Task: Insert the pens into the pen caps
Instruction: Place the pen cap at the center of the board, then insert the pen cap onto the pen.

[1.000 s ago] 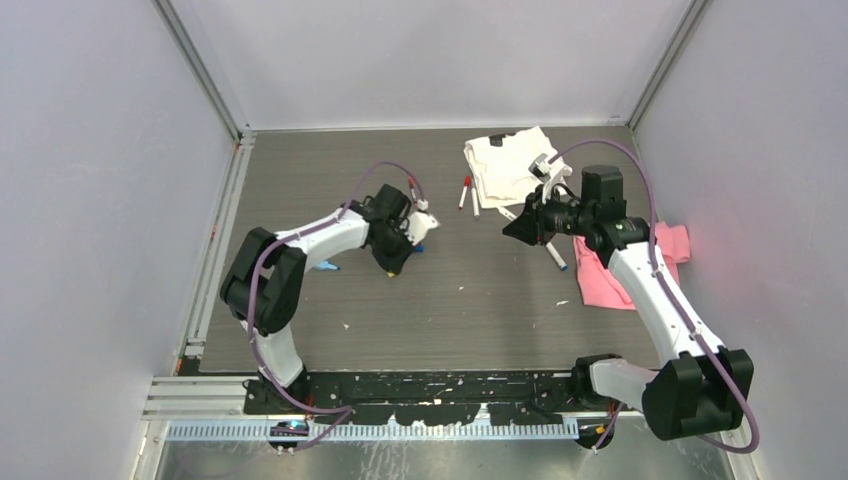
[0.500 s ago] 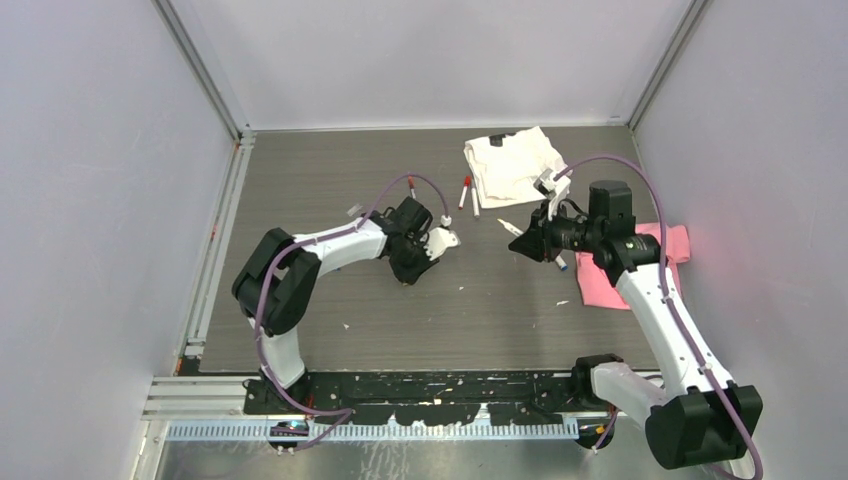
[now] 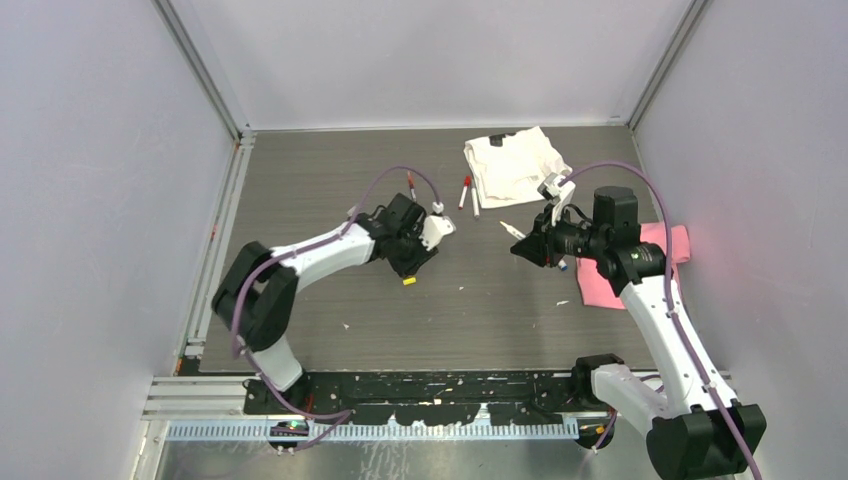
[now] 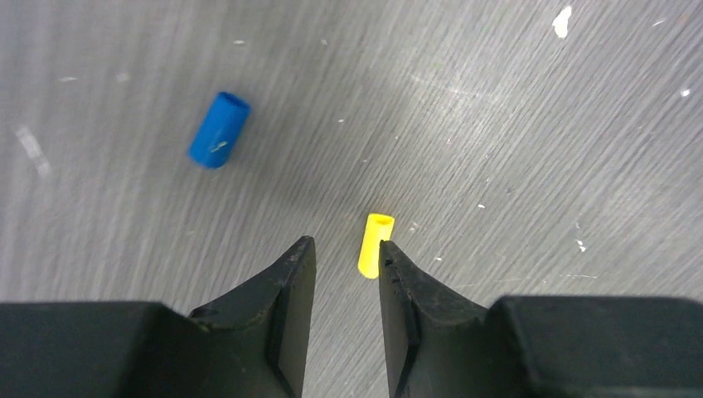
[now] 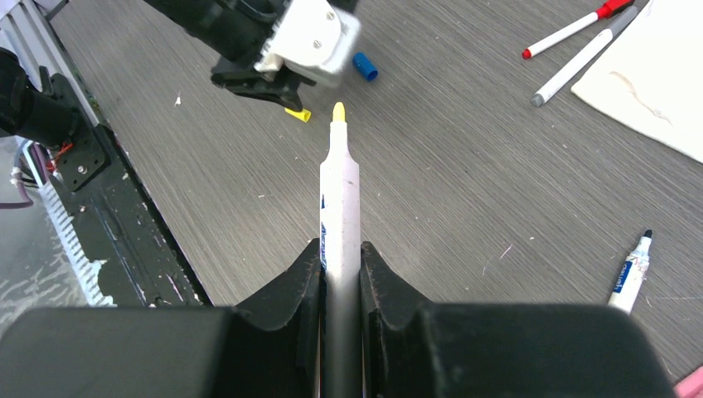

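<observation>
My left gripper (image 4: 346, 249) is open and empty, low over the table. A yellow pen cap (image 4: 375, 245) lies just ahead of its right fingertip, and shows from above (image 3: 408, 281). A blue cap (image 4: 219, 129) lies farther left. My right gripper (image 5: 340, 257) is shut on a white pen with a yellow tip (image 5: 340, 186), held above the table and pointing towards the left gripper (image 5: 253, 83). From above, that pen (image 3: 514, 230) sticks out of my right gripper (image 3: 530, 245).
A red-capped pen (image 3: 465, 191) and a grey-tipped pen (image 3: 474, 198) lie beside the white cloth (image 3: 512, 162). Another red-tipped pen (image 3: 411, 181) lies behind the left arm's cable. A dark-tipped pen (image 5: 632, 269) lies near the pink cloth (image 3: 600, 282).
My left wrist has turned slightly, and the yellow cap now shows beside its fingertips. My right gripper still holds the yellow-tipped pen and has shifted slightly back towards me.
</observation>
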`<action>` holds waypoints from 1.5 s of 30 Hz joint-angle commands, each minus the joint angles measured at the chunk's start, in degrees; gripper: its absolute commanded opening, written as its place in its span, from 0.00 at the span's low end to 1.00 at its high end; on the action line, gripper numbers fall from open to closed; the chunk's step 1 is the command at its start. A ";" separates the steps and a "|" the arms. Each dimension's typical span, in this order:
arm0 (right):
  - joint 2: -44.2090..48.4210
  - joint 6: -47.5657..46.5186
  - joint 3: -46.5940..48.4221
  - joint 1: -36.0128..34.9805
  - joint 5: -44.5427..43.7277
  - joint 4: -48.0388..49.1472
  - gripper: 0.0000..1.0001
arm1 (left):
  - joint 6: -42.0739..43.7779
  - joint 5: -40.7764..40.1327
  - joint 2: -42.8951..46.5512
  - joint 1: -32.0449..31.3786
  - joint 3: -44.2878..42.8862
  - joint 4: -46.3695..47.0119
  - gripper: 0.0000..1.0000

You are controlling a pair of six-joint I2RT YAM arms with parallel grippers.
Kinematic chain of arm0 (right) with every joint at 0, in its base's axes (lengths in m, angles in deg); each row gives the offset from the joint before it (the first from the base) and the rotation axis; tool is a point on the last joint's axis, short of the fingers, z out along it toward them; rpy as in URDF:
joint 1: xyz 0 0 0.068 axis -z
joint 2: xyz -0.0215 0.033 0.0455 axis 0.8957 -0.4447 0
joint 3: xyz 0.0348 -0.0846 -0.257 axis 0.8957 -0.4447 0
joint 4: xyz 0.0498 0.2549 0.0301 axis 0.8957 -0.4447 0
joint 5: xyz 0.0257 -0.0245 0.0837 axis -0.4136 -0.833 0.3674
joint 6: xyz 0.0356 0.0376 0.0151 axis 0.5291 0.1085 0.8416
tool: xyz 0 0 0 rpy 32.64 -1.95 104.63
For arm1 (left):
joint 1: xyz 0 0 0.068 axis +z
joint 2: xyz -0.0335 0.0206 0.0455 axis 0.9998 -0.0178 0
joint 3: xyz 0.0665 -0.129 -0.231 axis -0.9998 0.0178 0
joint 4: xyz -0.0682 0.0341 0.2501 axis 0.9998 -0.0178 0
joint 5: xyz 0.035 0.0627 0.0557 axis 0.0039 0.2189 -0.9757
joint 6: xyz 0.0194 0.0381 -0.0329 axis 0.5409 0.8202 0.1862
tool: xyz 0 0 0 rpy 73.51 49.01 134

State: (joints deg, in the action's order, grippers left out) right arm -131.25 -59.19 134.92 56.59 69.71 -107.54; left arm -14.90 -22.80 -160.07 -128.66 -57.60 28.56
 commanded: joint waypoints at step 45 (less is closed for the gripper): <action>-0.24 -8.19 -19.03 -2.99 4.90 25.43 0.01 | -139.99 -22.66 7.83 -4.24 17.59 3.76 0.49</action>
State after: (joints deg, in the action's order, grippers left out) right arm -132.93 -68.43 116.23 53.90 73.36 -85.22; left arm -150.72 -44.35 -149.55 -133.25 -38.68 32.99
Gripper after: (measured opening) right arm 0.235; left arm 0.481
